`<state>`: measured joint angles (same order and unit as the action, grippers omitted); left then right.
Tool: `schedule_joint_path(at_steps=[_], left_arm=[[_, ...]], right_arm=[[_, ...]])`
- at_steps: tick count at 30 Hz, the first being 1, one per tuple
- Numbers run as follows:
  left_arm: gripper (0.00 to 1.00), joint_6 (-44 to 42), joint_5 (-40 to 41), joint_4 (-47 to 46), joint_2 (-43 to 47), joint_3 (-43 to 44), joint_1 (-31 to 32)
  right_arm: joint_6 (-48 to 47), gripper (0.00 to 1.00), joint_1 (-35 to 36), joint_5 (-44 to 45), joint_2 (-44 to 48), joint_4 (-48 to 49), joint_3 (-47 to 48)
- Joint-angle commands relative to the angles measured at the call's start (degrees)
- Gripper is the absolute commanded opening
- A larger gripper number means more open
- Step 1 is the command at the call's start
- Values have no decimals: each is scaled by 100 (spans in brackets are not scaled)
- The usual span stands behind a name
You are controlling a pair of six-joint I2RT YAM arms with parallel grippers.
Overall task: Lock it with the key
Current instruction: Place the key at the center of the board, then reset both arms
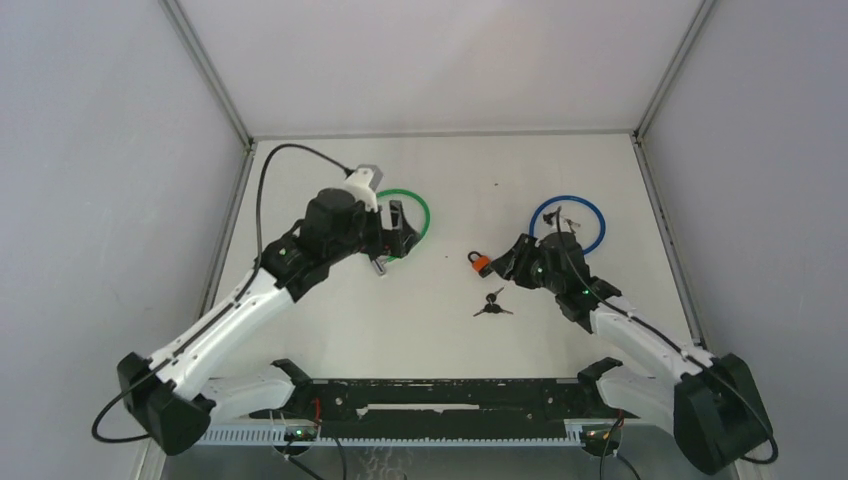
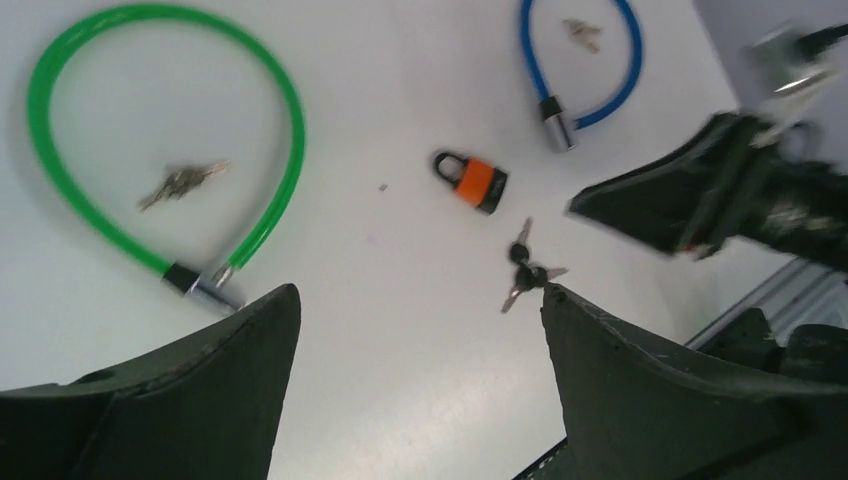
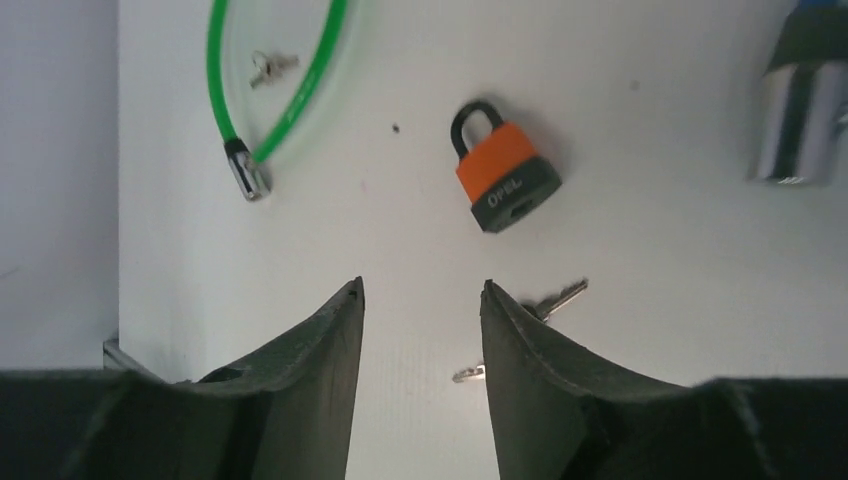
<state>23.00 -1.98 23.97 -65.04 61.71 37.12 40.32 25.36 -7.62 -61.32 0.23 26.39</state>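
Observation:
An orange padlock with a black shackle lies on the white table, also in the left wrist view and the right wrist view. A bunch of black-headed keys lies just in front of it, and shows in both wrist views. My right gripper is open and empty, just right of the padlock and above the keys. My left gripper is open wide and empty, over the green cable lock.
A green cable lock loops at centre left with small keys inside it. A blue cable lock loops at the right, with keys inside. Grey walls stand on both sides.

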Motion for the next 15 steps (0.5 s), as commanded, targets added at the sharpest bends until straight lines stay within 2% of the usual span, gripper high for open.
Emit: schedule_joint_path(at_steps=[1, 2, 3, 5, 7, 8, 10, 11, 15], left_arm=[[86, 328, 937, 609, 723, -921, 14], [82, 336, 1020, 686, 1003, -1079, 16], [82, 352, 1098, 756, 1268, -1203, 20], [88, 419, 1341, 985, 1869, -1326, 16], [99, 612, 1764, 1255, 2295, -1297, 14], [100, 675, 1965, 1358, 2475, -1275, 14], [100, 884, 2354, 1558, 2769, -1215, 11], [100, 1001, 2523, 1649, 2876, -1184, 8], [100, 1513, 2926, 2000, 3219, -1031, 13]], right_arm=[[-522, 55, -226, 584, 884, -922, 627], [-561, 58, -229, 1004, 1029, -1289, 834], [-590, 70, -244, 1257, 1181, -1836, 1041], [-733, 73, -267, 1767, 1401, -2639, 1494], [-855, 78, -337, 2170, 1578, -3262, 1927], [-914, 79, -385, 2290, 1690, -3470, 2099], [-985, 80, -494, 2447, 1931, -3746, 2363], [-991, 84, -571, 2481, 2114, -3821, 2422], [-1026, 92, -845, 2316, 2589, -3810, 2510]])
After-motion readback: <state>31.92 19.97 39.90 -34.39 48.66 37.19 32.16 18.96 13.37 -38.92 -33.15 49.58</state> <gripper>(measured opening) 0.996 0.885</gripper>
